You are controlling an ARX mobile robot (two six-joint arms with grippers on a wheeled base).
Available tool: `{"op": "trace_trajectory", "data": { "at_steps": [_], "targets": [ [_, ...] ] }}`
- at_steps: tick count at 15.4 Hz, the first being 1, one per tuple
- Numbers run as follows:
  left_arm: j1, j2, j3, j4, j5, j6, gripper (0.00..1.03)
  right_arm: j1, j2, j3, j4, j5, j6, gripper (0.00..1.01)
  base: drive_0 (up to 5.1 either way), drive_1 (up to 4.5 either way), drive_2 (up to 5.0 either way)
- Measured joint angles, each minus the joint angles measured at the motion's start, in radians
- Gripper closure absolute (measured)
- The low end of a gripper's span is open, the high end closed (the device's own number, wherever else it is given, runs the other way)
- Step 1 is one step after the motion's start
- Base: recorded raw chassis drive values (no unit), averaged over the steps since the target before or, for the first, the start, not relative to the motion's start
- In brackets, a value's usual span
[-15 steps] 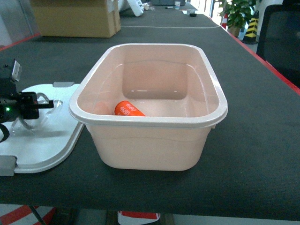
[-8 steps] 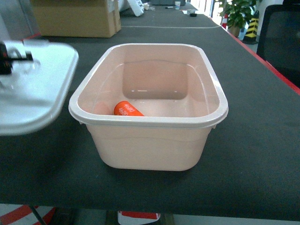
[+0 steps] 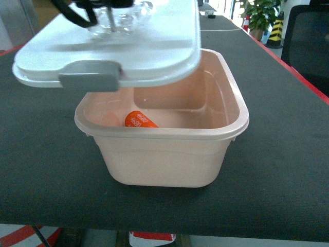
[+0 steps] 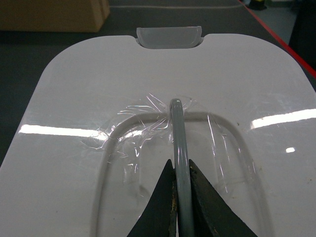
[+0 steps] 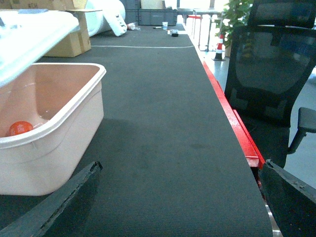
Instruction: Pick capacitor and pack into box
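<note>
Left gripper (image 4: 180,207) clamped on grey handle (image 4: 177,133) of white lid (image 3: 139,46), lid held tilted above box (image 3: 164,154), covering its 10 o'clock corner. Grey latch (image 3: 90,82) hangs at lid's near edge. Orange capacitor (image 3: 140,120) lies inside box on floor, toward 7 o'clock. Right gripper (image 5: 177,207) jaws wide apart, out of head view, toward box's 5 o'clock, well apart from it.
</note>
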Motion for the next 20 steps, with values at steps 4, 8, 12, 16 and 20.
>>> {"op": "trace_trajectory", "data": {
  "at_steps": [4, 8, 12, 16, 20],
  "targets": [
    [-0.172, 0.102, 0.126, -0.163, -0.151, -0.047, 1.01, 0.0, 0.0, 0.0, 0.0, 0.0, 0.0, 0.03, 0.0, 0.0, 0.0],
    [-0.188, 0.174, 0.16, -0.192, -0.18, -0.121, 1.01, 0.0, 0.0, 0.0, 0.0, 0.0, 0.0, 0.03, 0.0, 0.0, 0.0],
    [-0.182, 0.214, 0.161, -0.193, -0.183, -0.142, 1.01, 0.0, 0.0, 0.0, 0.0, 0.0, 0.0, 0.03, 0.0, 0.0, 0.0],
    [-0.168, 0.216, 0.16, -0.189, -0.164, -0.142, 1.01, 0.0, 0.0, 0.0, 0.0, 0.0, 0.0, 0.03, 0.0, 0.0, 0.0],
    [-0.16, 0.208, 0.14, -0.174, -0.149, -0.138, 1.01, 0.0, 0.0, 0.0, 0.0, 0.0, 0.0, 0.03, 0.0, 0.0, 0.0]
  ]
}}
